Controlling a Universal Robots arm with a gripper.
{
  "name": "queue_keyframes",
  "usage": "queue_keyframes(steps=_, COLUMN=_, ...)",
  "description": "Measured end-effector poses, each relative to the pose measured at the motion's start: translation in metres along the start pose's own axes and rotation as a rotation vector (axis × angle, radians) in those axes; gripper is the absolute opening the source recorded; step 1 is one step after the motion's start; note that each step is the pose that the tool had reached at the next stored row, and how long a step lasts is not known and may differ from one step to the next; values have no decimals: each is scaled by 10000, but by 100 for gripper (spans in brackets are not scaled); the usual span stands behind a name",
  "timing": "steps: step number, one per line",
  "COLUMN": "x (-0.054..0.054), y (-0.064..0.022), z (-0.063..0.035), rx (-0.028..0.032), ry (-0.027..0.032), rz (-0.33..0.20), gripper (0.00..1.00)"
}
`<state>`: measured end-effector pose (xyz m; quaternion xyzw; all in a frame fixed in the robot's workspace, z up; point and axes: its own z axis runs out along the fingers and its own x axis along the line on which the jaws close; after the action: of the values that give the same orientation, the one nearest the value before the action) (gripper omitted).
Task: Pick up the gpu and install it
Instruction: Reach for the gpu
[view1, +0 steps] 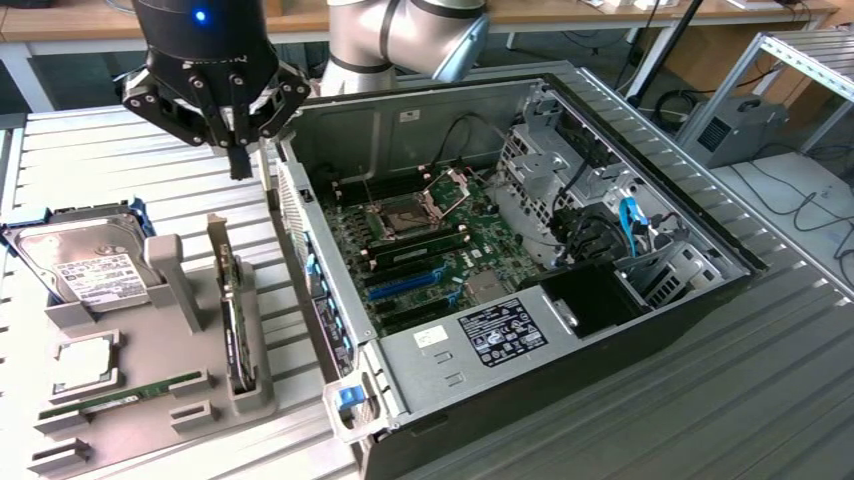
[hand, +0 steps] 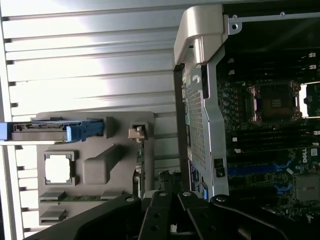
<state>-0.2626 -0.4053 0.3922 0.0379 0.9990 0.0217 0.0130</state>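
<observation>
The gpu (view1: 235, 322) stands on edge in a slot of the grey holder (view1: 160, 420), a thin dark card with its silver bracket at the far end. My gripper (view1: 239, 168) hangs high up, just to the right of the gpu, close to the computer case's side wall. Its fingers are shut together with nothing between them. In the wrist view the gpu (hand: 142, 167) shows edge-on in the holder (hand: 100, 167), to the left of my gripper (hand: 172, 199).
The open computer case (view1: 641, 330) lies on its side with the motherboard (view1: 427, 240) exposed; its wall (hand: 200, 100) is close beside me. The holder also carries a hard drive (view1: 83, 268), a processor (view1: 83, 365) and a green memory stick (view1: 127, 395).
</observation>
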Motion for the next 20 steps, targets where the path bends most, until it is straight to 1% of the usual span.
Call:
queue_keyframes(steps=3, x=-2, y=-35, z=1, rx=1, ry=0, rz=0, gripper=11)
queue_keyframes(steps=20, x=-7, y=-96, z=6, rx=1, ry=0, rz=0, gripper=11)
